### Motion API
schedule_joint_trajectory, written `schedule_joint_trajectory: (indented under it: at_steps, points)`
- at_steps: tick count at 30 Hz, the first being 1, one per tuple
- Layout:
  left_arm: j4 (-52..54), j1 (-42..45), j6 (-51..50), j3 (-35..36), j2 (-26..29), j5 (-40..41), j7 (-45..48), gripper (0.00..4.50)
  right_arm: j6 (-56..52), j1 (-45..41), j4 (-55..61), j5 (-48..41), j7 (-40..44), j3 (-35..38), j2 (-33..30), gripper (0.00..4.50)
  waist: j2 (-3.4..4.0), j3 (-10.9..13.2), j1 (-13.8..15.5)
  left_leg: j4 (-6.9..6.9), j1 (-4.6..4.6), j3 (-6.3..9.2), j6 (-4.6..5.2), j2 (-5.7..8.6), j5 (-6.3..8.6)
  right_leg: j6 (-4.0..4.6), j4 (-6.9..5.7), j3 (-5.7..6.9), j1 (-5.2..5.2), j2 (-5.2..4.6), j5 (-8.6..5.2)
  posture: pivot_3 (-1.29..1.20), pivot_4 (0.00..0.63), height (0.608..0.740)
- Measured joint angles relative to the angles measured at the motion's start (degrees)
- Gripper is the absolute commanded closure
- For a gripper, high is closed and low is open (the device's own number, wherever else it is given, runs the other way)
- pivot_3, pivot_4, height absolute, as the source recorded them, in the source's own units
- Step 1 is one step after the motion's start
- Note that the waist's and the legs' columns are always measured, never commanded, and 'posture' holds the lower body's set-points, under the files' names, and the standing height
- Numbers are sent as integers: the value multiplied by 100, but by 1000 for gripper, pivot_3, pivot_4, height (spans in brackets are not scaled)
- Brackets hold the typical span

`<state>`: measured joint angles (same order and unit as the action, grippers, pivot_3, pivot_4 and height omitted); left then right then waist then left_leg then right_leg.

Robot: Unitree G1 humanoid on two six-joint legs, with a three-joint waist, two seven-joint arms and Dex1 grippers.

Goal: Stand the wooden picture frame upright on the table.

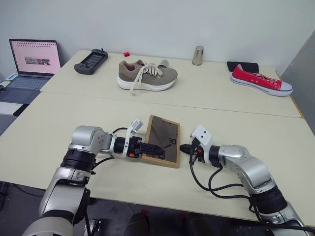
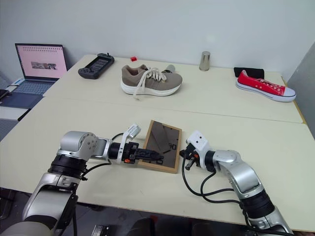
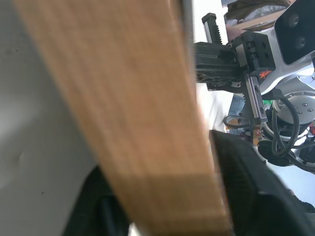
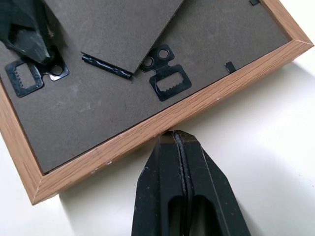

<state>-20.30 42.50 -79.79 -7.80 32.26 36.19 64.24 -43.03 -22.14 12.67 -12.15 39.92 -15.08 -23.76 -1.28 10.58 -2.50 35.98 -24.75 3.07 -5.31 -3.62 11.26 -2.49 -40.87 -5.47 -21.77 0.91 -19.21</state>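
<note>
Frame tilted over the desk, back up, a tool at each long side.

The frame (image 1: pixel 162 140) is partly raised off the desk (image 1: pixel 98 113) with its long axis running away from the robot. The left tool (image 1: pixel 150 148) reaches over the frame's left rail, one finger above and one below, seemingly clamped on it. The right tool (image 4: pixel 177 147), fingers pressed together, touches the frame's right rail. Both arms are equally near; the stand (image 4: pixel 123 29) faces up.

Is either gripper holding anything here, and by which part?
The left gripper grips the wooden picture frame by its left edge. The right gripper, shut, only touches the right edge.
</note>
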Motion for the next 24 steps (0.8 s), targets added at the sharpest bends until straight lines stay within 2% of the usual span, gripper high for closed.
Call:
schedule_joint_trajectory:
  at_steps: [3,12,15,19,24]
  points:
    - [105,-17,-35,42,-19,111,-7,3270,20,0,-68,2,1,-1,8,4500,0,0,-1,0,0,0,0,0,0,0,0,0,0,0,0,0,150,740]
    - [405,-89,-157,189,-32,231,-275,3304,111,-5,-236,-63,-66,231,-19,4500,0,0,-3,0,-1,0,0,0,0,0,0,0,0,0,0,0,150,740]
    - [404,-79,-52,468,-32,231,-408,3304,-220,-125,-138,-495,102,787,-306,4043,1,5,-1,0,-4,-1,0,0,0,0,1,-1,-3,0,0,0,150,740]
    - [462,56,213,849,9,277,-498,3304,-925,-485,126,-1401,418,1629,-562,3047,2,7,-26,-5,-3,-2,0,-4,0,0,2,-1,-5,1,0,0,150,740]
    - [763,88,1181,756,-190,119,-512,3304,-1860,-1702,208,-2810,598,2324,-331,1959,4,10,-52,-5,-1,0,0,-5,0,1,2,3,0,1,1,0,150,740]
